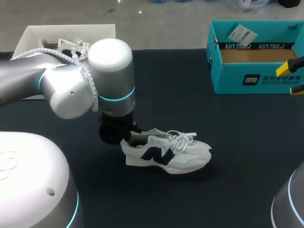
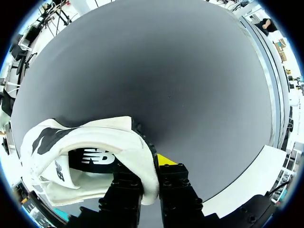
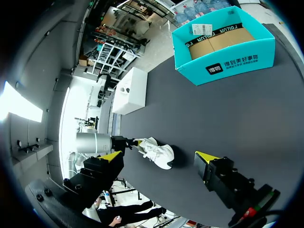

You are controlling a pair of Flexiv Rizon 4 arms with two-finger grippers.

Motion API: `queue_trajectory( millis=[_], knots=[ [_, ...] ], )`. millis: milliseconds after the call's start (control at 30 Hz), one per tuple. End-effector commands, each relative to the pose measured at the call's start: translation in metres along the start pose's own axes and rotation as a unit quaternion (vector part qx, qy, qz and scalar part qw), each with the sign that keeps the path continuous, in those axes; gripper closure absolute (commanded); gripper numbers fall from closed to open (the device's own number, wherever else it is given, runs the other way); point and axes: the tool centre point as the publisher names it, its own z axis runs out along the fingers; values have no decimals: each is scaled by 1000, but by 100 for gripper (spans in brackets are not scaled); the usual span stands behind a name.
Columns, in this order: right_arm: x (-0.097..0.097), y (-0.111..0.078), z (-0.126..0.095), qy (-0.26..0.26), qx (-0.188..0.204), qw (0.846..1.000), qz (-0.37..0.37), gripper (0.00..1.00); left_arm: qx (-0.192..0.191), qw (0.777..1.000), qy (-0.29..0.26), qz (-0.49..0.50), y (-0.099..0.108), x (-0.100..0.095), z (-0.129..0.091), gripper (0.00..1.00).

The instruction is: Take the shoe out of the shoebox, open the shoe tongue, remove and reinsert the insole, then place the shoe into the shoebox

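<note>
Left hand point(image 2: 151, 179) clamped on shoe point(image 1: 166, 154) heel, white upper, dark logo, right hand point(image 3: 159, 157) apart

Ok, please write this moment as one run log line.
shoe: on table, out of box | left hand: shut on shoe | right hand: open, empty

Smooth silver-grey left arm point(image 1: 71, 85) with rounded joints, glowing cyan rings point(image 1: 118, 97), white coiled cable point(image 1: 91, 85) along its side, black wrist point(image 1: 114, 129), right gripper point(image 3: 159, 157) of black blocky fingers, bolt heads, bright yellow wedge tips.
</note>
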Motion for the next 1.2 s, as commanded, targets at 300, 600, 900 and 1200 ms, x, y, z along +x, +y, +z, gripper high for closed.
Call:
queue_trajectory(
  millis=[300, 600, 900, 1200],
  knots=[
    [0, 0, 1, -1, 1, 1000, 1, 0, 0, 1000, -15, 27, -2, -15, -30, 0],
    [0, 0, 1, -1, 1, 1000, 1, 0, -21, 996, -86, -19, -12, -15, -79, 0],
    [0, 0, 1, -1, 1, 1000, 1, 0, -73, 949, -245, -183, -26, -5, -100, 0],
    [0, 0, 1, -1, 1, 1000, 1, 0, -63, 917, -353, -173, -29, 6, -104, 0]
  ],
)
